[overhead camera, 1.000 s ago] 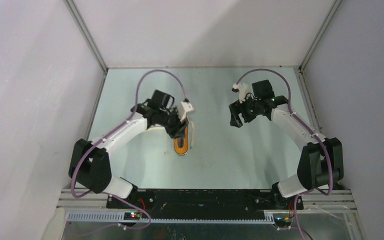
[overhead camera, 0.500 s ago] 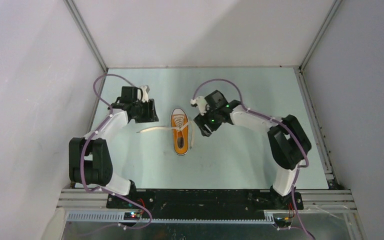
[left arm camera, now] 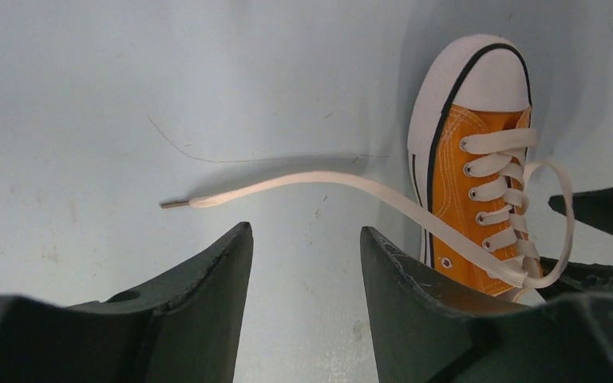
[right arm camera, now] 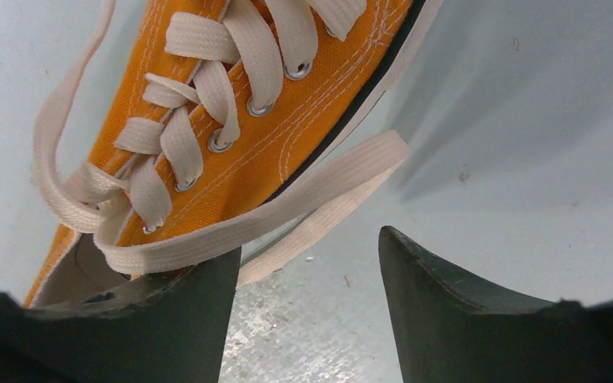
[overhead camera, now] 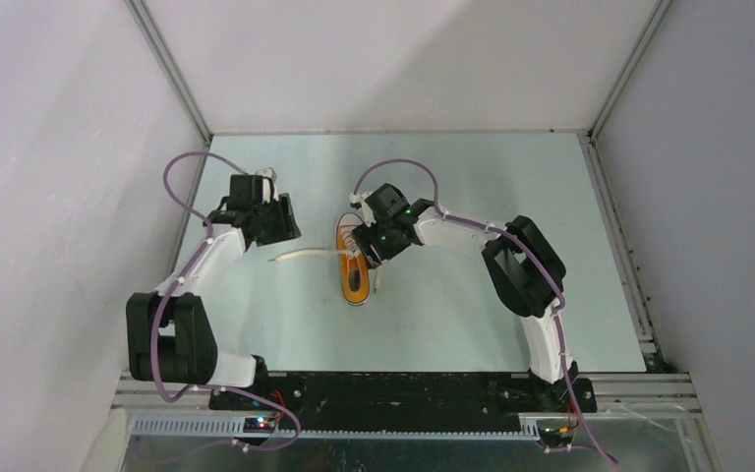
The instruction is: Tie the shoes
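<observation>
Shoe [overhead camera: 355, 267]: laid at the middle of the table [overhead camera: 472, 295], its long axis running near to far, the toe cap turned away from the arm bases; the laces are not yet knotted.
Left lace [left arm camera: 303, 176]: stretched out leftward from the eyelets, across the shoe's axis, its tip lying free on the table.
Left gripper [left arm camera: 305, 239]: jaws held apart, nothing gripped; the lace is seen just ahead of the fingertips, crosswise to the gap.
Right lace [right arm camera: 319, 187]: folded double along the shoe's right side.
Right gripper [right arm camera: 310, 243]: jaws spread, nothing clamped; held close over that fold.
Nearer arm: each lace is judged best reached from its own side, the right gripper being closer to its lace.
</observation>
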`<state>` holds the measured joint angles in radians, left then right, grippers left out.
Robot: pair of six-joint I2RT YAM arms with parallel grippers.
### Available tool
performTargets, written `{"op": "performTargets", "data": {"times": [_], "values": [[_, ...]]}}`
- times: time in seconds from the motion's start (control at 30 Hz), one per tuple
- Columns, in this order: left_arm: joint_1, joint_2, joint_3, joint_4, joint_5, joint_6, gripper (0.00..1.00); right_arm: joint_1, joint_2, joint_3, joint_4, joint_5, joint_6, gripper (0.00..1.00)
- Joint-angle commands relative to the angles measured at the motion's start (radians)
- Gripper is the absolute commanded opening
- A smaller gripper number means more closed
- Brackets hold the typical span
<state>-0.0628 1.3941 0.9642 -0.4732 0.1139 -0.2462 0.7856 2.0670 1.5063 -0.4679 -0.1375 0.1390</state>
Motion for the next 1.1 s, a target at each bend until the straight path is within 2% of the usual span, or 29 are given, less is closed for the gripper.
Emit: {"op": "performTargets", "data": {"times": [0.0, 0.07, 0.13, 0.23, 0.37, 0.5, 0.77, 0.87, 0.93, 1.0, 1.07], "values": [[0.037, -0.036, 0.013, 0.013, -0.015, -0.055, 0.59, 0.034, 0.041, 0.022, -0.017, 0.074, 0.063, 0.65], [0.053, -0.032, 0.011, 0.014, -0.004, -0.066, 0.59, 0.051, 0.051, 0.014, -0.021, 0.117, 0.074, 0.6], [0.074, -0.027, 0.009, 0.016, 0.008, -0.081, 0.58, 0.064, 0.059, 0.002, -0.028, 0.218, 0.069, 0.48], [0.1, -0.01, 0.011, 0.014, 0.021, -0.09, 0.58, 0.064, 0.061, -0.033, -0.052, 0.324, 0.03, 0.42], [0.117, 0.01, 0.016, 0.012, 0.017, -0.116, 0.58, 0.016, 0.061, -0.077, -0.091, 0.36, -0.011, 0.45], [0.118, 0.038, 0.043, 0.01, 0.022, -0.121, 0.57, -0.037, 0.084, -0.049, -0.095, 0.286, -0.042, 0.49], [0.12, 0.062, 0.082, -0.033, 0.01, -0.081, 0.56, -0.05, 0.06, 0.004, -0.097, 0.274, -0.008, 0.46], [0.12, 0.057, 0.079, -0.048, 0.015, -0.076, 0.56, -0.067, -0.006, -0.016, -0.097, 0.142, -0.027, 0.47], [0.121, 0.052, 0.065, -0.07, 0.011, -0.099, 0.55, -0.076, -0.043, -0.027, -0.093, -0.037, -0.064, 0.54], [0.122, 0.027, 0.018, -0.086, -0.001, -0.164, 0.56, -0.069, -0.061, -0.037, -0.09, -0.096, -0.098, 0.6], [0.123, -0.008, -0.045, -0.083, 0.005, -0.237, 0.56, -0.049, -0.044, -0.026, -0.103, -0.077, -0.101, 0.62]]}}
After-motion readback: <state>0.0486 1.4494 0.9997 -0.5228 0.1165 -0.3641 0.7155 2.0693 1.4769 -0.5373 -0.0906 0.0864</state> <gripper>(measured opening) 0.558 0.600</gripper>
